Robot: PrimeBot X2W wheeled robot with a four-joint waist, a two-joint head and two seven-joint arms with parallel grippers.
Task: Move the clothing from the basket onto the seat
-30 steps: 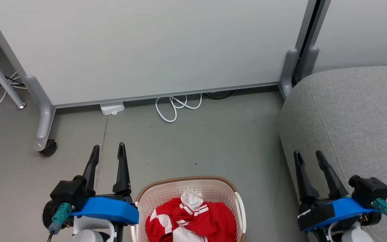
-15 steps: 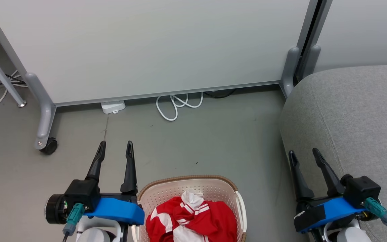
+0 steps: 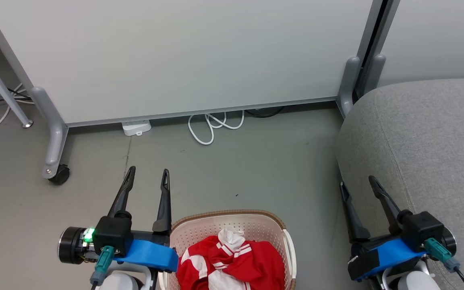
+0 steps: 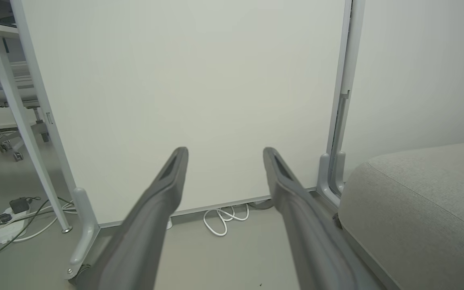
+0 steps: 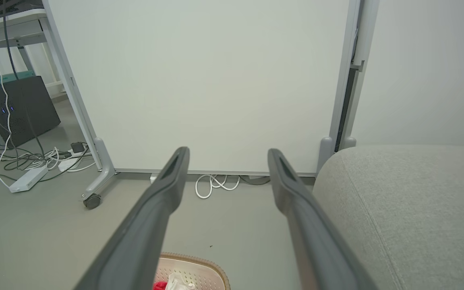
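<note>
Left tool point(image 3: 148, 170) has shifted right, nearer the basket point(image 3: 228, 212), jaws apart.

1. You could read no text, label, brand, number or sign in any of the views
2. On the red clothing point(image 3: 252, 264) in the basket point(image 3: 199, 233), you got white stripes and crumpled white patches, but nothing there resolved into letters
3. The white box point(image 3: 136, 128) on the floor at the foot of the panel was too small for you to tell whether it bore any marking
</note>
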